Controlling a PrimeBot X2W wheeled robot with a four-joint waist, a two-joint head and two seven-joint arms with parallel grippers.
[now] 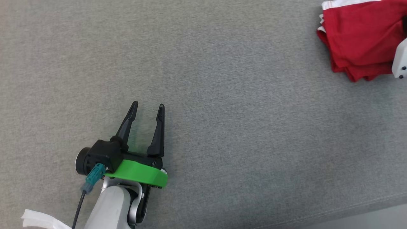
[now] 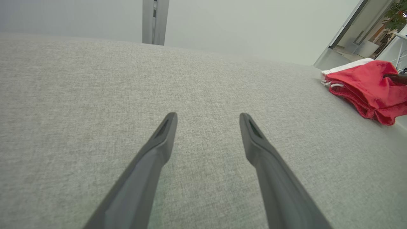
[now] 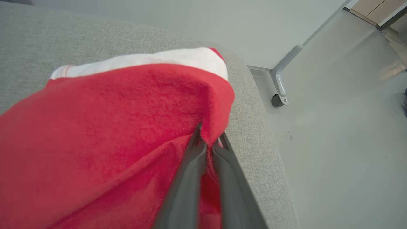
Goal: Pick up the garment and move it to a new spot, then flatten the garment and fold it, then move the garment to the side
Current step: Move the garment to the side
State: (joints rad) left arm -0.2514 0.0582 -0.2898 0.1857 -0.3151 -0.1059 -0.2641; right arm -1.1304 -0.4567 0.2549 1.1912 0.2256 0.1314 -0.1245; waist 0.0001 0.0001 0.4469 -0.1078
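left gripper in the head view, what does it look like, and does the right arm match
The left gripper has two long black tapering fingers on a black body, a bright green collar, a teal plug with a thin black cable, and a pale grey forearm. The right gripper has similar dark fingers; its arm shell is white.
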